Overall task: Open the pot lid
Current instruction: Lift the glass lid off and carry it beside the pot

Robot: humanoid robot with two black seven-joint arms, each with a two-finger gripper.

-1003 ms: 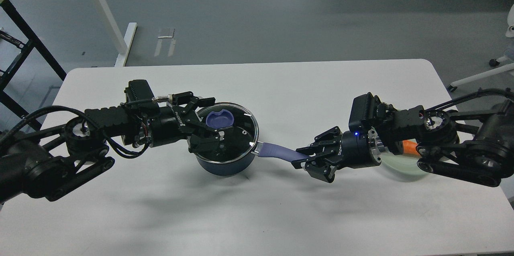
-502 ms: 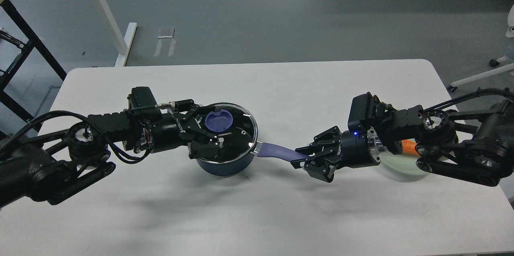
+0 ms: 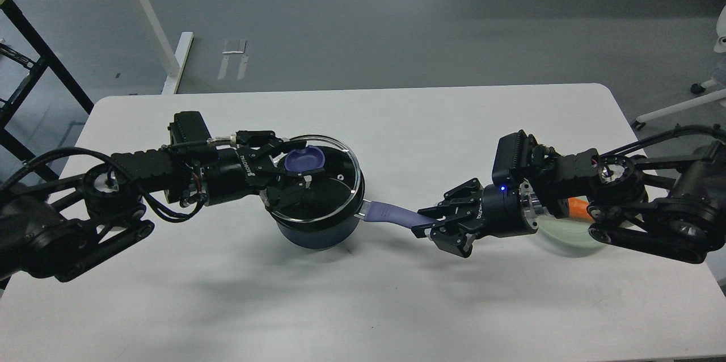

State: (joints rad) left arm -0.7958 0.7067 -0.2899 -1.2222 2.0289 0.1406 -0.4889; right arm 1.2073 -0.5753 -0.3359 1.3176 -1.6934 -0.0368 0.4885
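Pinching the knob, the left pincer (image 3: 295, 172) held the pot lid (image 3: 323, 183) tilted just above the pot (image 3: 317, 231), whose handle the right pincer (image 3: 437, 223) clamped; a shallow knob grip risked the glass slipping onto the table (image 3: 363, 305).

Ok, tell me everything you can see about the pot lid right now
The lid is a round clear glass disc with a steel rim and a flat blue-purple knob. The left gripper, coming in from the left, has its jaws shut on the knob. The lid is tilted, its far-left edge raised off the pot, its near-right edge low by the handle. The pot's black inside shows through the glass.
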